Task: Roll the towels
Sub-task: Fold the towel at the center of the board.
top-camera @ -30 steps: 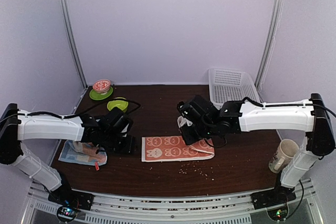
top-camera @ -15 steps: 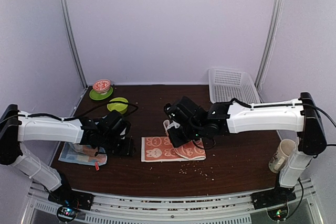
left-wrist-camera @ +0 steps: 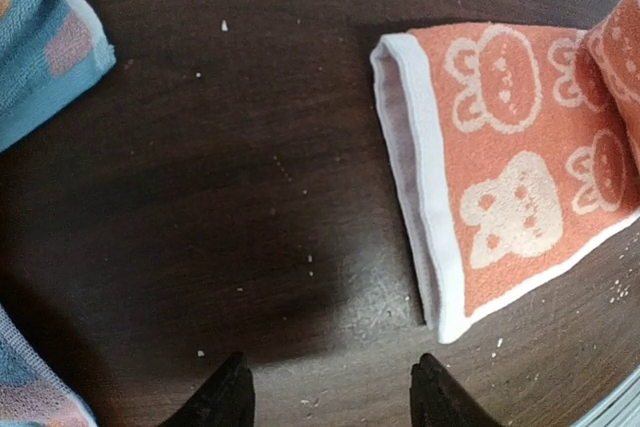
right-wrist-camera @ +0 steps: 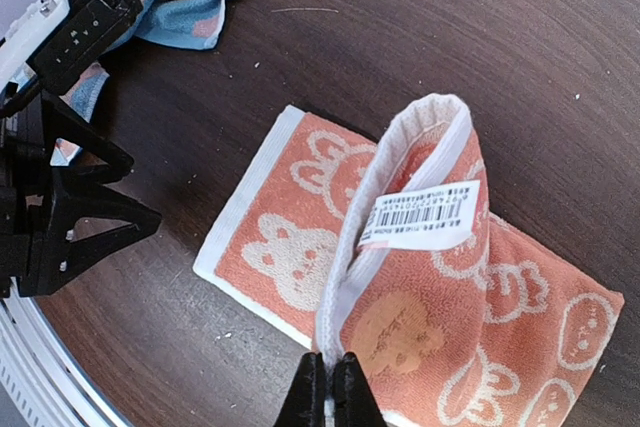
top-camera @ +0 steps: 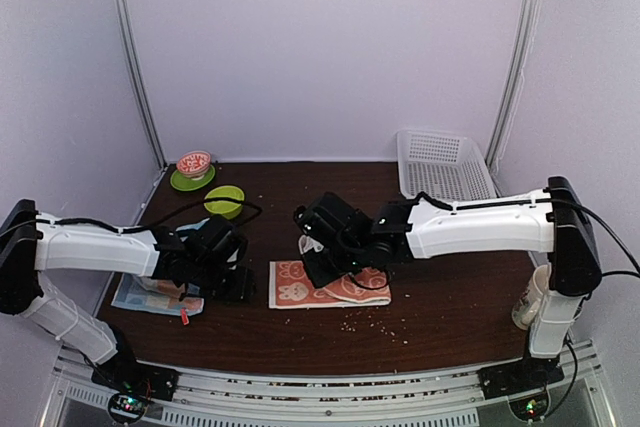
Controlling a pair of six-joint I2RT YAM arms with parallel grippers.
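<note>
Lying on crumb-flecked dark table (top-camera: 450, 302): orange towel (top-camera: 296, 288); lilac walls (top-camera: 320, 47) around.

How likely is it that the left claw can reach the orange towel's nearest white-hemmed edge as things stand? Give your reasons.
Probably yes. The left claw is open, with only bare table between it and the orange towel; the right claw pinches the far, folded-over end.

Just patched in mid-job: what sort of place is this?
Probably a lab test cell, not a home: blank pale walls with metal posts, arms bolted to a rail, staged props like the orange towel and white basket.
</note>
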